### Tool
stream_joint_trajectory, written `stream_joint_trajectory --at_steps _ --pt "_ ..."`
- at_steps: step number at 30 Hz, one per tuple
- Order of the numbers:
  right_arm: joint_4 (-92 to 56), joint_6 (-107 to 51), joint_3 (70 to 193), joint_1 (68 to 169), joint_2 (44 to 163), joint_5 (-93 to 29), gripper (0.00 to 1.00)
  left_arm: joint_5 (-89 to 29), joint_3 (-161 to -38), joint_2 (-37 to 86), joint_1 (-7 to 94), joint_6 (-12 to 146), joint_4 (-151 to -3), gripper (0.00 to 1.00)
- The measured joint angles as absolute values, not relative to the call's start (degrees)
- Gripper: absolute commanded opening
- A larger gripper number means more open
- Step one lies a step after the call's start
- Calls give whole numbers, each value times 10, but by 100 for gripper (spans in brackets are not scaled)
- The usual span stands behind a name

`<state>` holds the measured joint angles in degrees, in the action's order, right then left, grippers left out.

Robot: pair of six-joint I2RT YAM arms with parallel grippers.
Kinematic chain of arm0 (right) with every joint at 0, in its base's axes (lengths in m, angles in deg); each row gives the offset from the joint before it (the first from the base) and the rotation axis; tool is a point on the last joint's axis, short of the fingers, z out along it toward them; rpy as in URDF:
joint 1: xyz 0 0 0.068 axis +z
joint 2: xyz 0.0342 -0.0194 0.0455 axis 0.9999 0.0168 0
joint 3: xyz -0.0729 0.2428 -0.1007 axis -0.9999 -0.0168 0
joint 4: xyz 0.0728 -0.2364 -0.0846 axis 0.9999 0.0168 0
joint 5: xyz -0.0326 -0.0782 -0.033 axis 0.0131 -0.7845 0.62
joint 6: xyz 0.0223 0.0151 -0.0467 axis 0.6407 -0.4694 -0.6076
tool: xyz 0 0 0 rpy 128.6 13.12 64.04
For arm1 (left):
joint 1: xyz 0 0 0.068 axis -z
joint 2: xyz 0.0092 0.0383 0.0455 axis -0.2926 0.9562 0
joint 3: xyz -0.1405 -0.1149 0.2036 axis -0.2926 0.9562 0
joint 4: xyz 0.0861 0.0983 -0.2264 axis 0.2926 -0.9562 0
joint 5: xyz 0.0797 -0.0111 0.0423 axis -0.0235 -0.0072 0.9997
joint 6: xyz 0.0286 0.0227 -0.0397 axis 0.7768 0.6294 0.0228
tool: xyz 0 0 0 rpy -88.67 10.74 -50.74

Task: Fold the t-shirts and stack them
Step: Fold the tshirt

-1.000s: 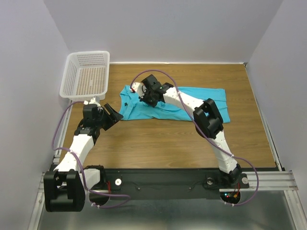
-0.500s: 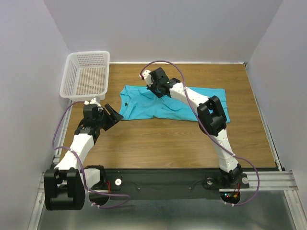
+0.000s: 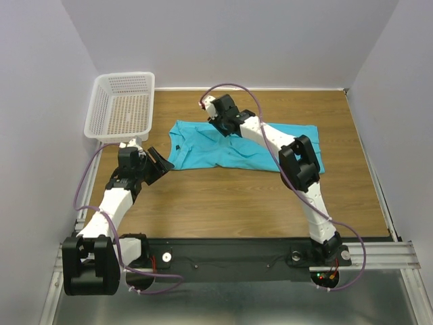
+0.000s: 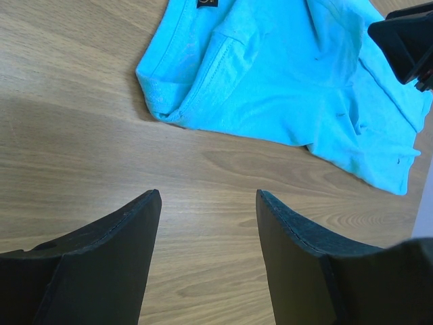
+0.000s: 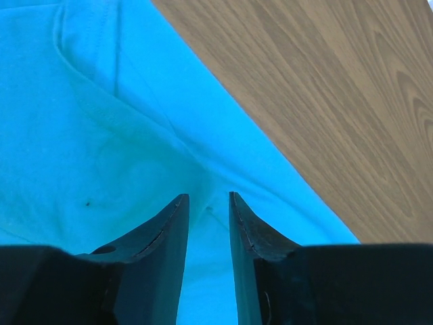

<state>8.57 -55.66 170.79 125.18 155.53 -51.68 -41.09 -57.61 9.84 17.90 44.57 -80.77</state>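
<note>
One turquoise t-shirt [image 3: 203,150] lies spread lengthwise across the far middle of the wooden table, its neck end toward the left. My right gripper [image 3: 218,126] hangs over the shirt's far edge near the neck. In the right wrist view its jaws [image 5: 208,198] stand a little apart, open, with the t-shirt [image 5: 101,135] lying flat under the narrow gap. My left gripper [image 3: 162,162] is wide open just off the shirt's near left corner. In the left wrist view this gripper [image 4: 208,196] has only bare wood between its fingers, and the t-shirt [image 4: 284,81] lies ahead of it.
A white mesh basket [image 3: 101,88] stands at the far left corner, overhanging the table edge. The right arm's elbow [image 3: 298,162] rests above the shirt's right part. Grey walls close in on three sides. The right arm's black wrist [image 4: 406,37] shows at the left wrist view's top right.
My right gripper has moved from the shirt's middle toward its far edge and its jaws have parted, letting go of the cloth. The left arm has stayed still.
</note>
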Motion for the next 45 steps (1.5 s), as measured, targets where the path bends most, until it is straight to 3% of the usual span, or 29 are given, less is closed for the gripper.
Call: stream_joint_trajectory --at_steps 3,8,13,21,27,32,36,45 --pt "81 -552 1707 1242 1555 -517 39 -413 -576 105 179 447 -807 69" --pt "77 -543 1630 1203 1498 -418 56 -418 -576 138 179 452 -802 69" --pt "81 -554 1478 1141 1326 -258 58 -430 -582 209 179 459 -786 68" --pt "76 -561 1301 1019 1105 -136 58 -430 -619 285 180 474 -774 66" --pt "85 -545 1185 865 1064 -109 56 -430 -652 336 181 476 -758 57" --pt "93 -514 1138 742 1034 -108 55 -431 -672 367 182 481 -750 41" --pt "96 -493 1116 709 1016 -121 56 -434 -678 371 182 485 -749 29" --pt "105 -479 1103 676 1069 -142 54 -451 -681 371 182 487 -737 15"
